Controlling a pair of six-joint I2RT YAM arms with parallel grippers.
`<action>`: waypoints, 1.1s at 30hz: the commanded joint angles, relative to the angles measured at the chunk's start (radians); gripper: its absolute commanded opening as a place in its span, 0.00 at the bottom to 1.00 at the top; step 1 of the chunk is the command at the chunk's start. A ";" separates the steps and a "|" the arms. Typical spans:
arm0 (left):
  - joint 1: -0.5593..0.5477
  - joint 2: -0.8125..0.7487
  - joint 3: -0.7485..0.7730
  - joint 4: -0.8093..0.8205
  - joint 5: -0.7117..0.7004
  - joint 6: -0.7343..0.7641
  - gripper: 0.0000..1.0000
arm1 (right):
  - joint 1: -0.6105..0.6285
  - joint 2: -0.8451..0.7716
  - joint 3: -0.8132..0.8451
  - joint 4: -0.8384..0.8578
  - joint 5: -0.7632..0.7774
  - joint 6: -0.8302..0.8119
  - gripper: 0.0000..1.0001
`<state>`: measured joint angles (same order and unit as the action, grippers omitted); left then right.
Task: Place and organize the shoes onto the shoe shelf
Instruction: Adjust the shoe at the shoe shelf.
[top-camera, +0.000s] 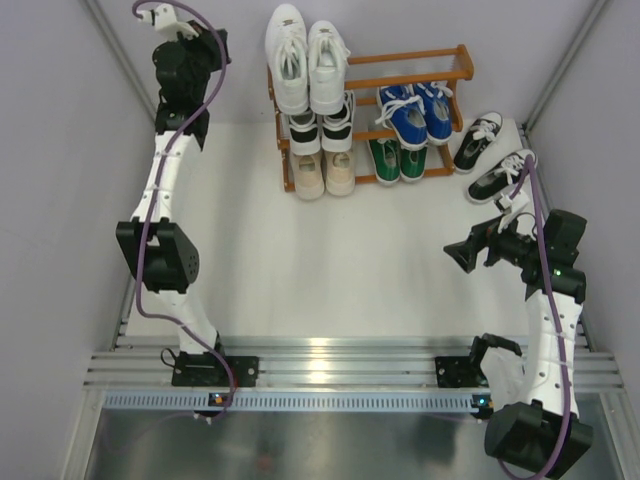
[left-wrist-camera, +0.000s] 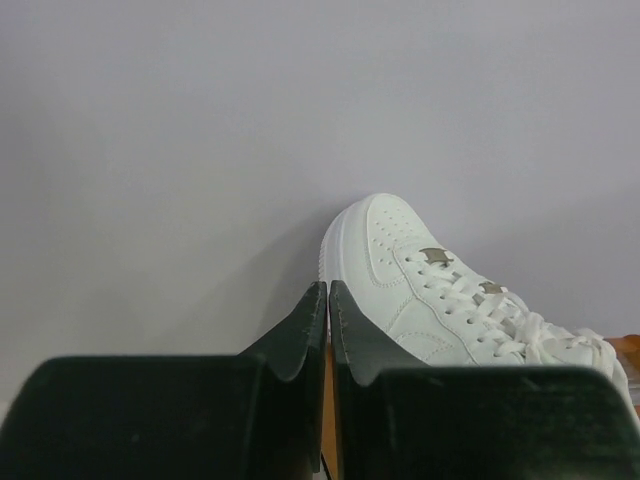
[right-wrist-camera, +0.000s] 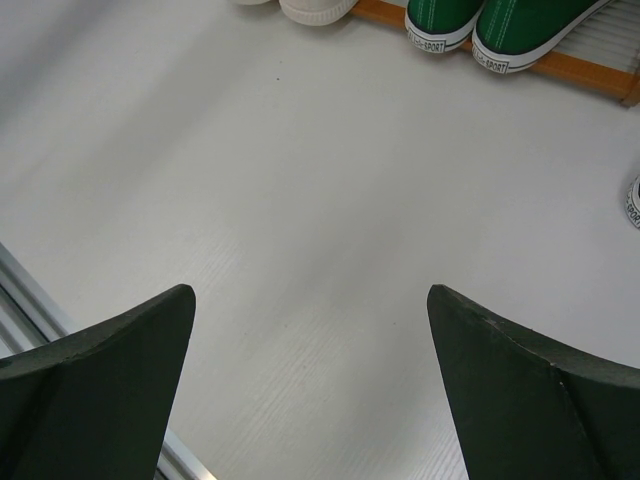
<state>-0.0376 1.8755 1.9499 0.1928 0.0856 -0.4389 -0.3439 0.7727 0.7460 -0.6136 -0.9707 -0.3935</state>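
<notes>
The shoe shelf (top-camera: 455, 70) stands at the back of the table. An all-white pair (top-camera: 305, 65) lies on its top tier at the left. Below that pair sit a black pair (top-camera: 320, 128) and a beige pair (top-camera: 325, 172). A blue pair (top-camera: 415, 112) and a green pair (top-camera: 398, 158) fill the right side. Another black pair (top-camera: 490, 155) lies on the table right of the shelf. My left gripper (top-camera: 220, 45) hangs shut and empty, left of the white pair; a white shoe (left-wrist-camera: 430, 290) shows beyond its gripper tips (left-wrist-camera: 328, 290). My right gripper (top-camera: 460, 255) is open over bare table.
Grey walls close in on the left, back and right. In the right wrist view, the green shoes' heels (right-wrist-camera: 500, 25) and the shelf's bottom bar (right-wrist-camera: 590, 72) lie ahead of the open right gripper (right-wrist-camera: 310, 295). A metal rail (top-camera: 330, 360) runs along the near edge.
</notes>
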 joint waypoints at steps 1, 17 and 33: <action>-0.012 0.059 0.070 -0.047 -0.012 -0.006 0.08 | -0.015 -0.001 -0.004 0.032 -0.028 -0.024 0.99; -0.056 0.214 0.127 -0.029 0.057 -0.027 0.09 | -0.049 0.000 -0.004 0.026 -0.037 -0.030 0.99; -0.099 0.258 0.165 -0.036 0.057 -0.038 0.17 | -0.056 0.000 -0.002 0.020 -0.043 -0.036 0.99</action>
<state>-0.1215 2.1136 2.0628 0.1230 0.1246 -0.4690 -0.3893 0.7799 0.7460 -0.6144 -0.9821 -0.4019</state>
